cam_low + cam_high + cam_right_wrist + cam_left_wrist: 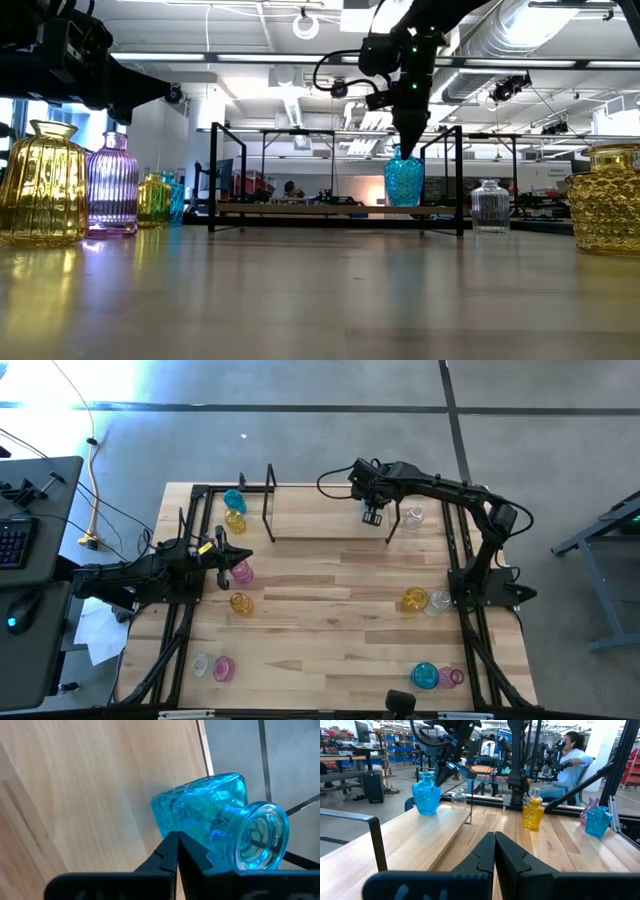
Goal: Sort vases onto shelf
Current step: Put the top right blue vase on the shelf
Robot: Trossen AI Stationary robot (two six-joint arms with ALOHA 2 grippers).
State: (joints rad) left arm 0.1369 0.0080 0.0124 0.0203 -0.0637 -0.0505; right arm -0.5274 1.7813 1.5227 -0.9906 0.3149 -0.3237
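Observation:
The shelf (320,512) is a light board in a black rod frame at the table's far side. A cyan vase (404,181) stands upright on its base on the board's right part, also in the left wrist view as the cyan vase (426,796). My right gripper (406,146) reaches down to its top with shut fingers; in the high view the right gripper (375,516) hides it. My left gripper (228,550) hovers shut near the table's left edge, above a pink vase (241,572), touching nothing. My right gripper (176,840) comes from above, pointing down, with its shut fingers beside the cyan vase's neck (227,840), over the shoulder (200,815). The mouth (260,840) shows free of fingers. Whether the fingers touch the glass I cannot tell.
A cyan vase (234,500) and a yellow one (236,520) stand left of the shelf, a clear one (413,516) to its right. A yellow vase (240,603) stands at the left; yellow (415,600) and clear vases at the right; others along the near edge. A person (572,755) sits beyond the table.

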